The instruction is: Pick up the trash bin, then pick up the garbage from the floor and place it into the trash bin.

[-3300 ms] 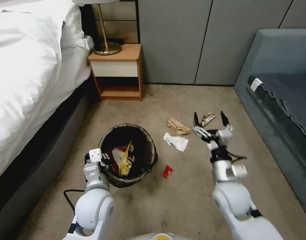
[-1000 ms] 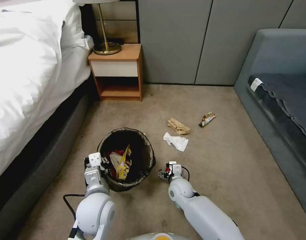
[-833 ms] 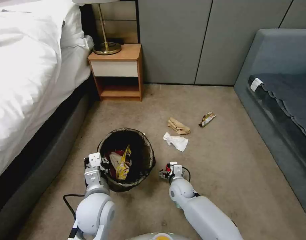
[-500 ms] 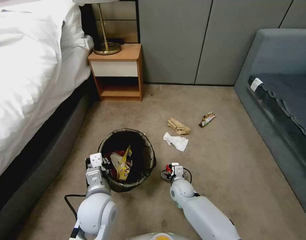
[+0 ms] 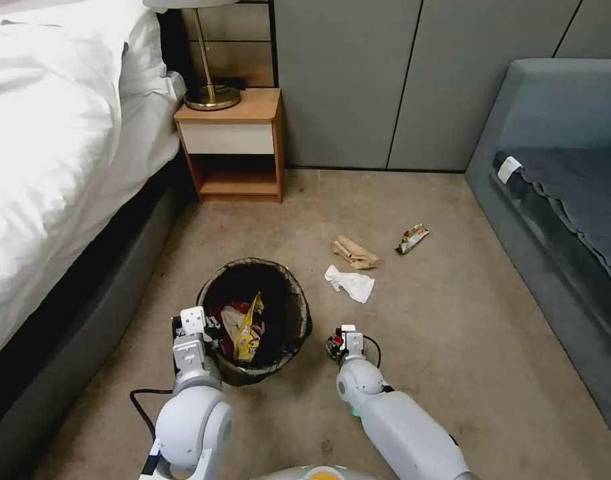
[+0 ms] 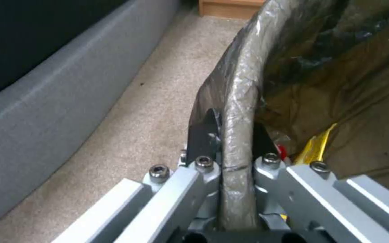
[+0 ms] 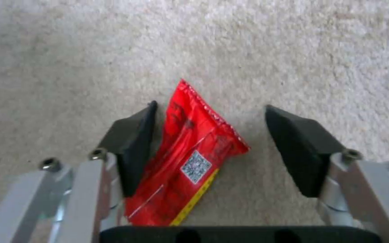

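Trash bin is sitting on the carpet beside the bed, its bag-lined rim pinched by the closed left claw to keep it near. Right claw, spread wide, is straddling the red wrapper on the floor, empty, poised to close.

Even, soft indoor light — the white bedding glares, and both wrist views look slightly blurred.
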